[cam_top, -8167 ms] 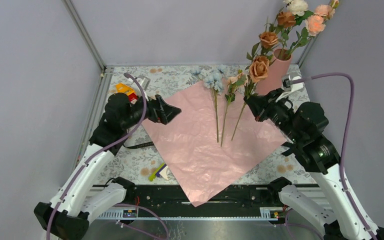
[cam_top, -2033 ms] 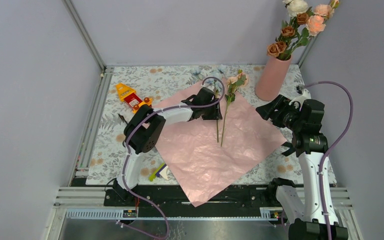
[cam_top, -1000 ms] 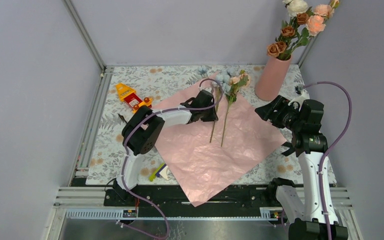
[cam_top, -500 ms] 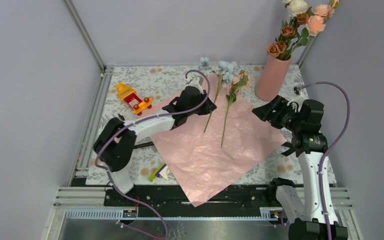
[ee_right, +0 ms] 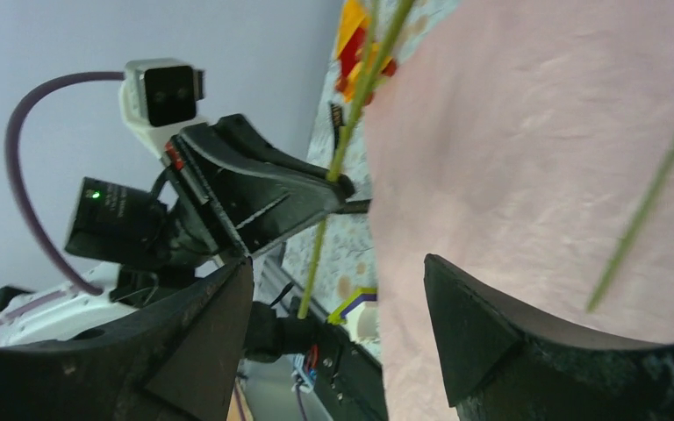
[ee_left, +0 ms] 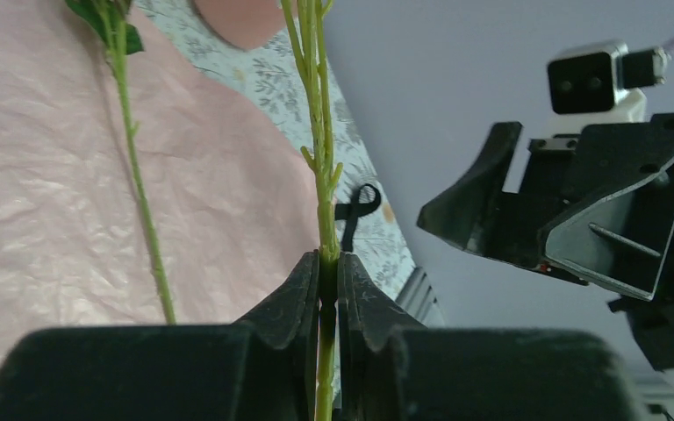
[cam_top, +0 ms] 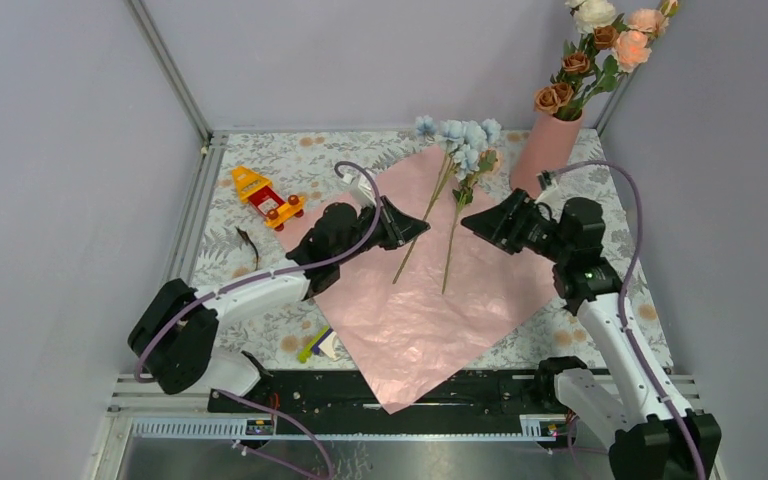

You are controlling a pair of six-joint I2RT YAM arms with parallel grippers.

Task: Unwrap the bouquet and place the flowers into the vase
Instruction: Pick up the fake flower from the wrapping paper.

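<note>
The left gripper [cam_top: 407, 229] pinches the blue flower [cam_top: 430, 200] by its stem above the pink paper [cam_top: 430, 300] on the floral-clothed table [cam_top: 310, 155], walled in grey-lilac. The stem slants from the gripper, blooms toward the back wall. Facing it, the right gripper [cam_top: 470, 222] gapes empty, with the vase [cam_top: 543, 152] beyond.

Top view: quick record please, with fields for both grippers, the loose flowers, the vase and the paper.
left gripper: shut on the blue flower, gripping the lower part of its stem
right gripper: open, empty, facing the left gripper across the paper
blue flower: held tilted, blooms toward the back wall
second flower: lying on the paper, untouched
vase: upright in the far right corner, several flowers in it
paper: spread open on the table
left to do: two flowers not yet in the vase
</note>
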